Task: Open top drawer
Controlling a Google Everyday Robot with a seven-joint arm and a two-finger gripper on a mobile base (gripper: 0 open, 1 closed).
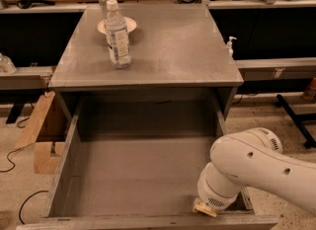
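Pincer (205,208) at top drawer (133,172) beneath tabletop (170,51)

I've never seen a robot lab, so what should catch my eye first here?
The wide grey top drawer stands pulled far out beneath the grey metal tabletop. A bulky white robot arm leans in at lower right, its gripper down at the drawer's front right corner, mostly hidden. A clear plastic water bottle stands at the tabletop's front left, before a small white plate.
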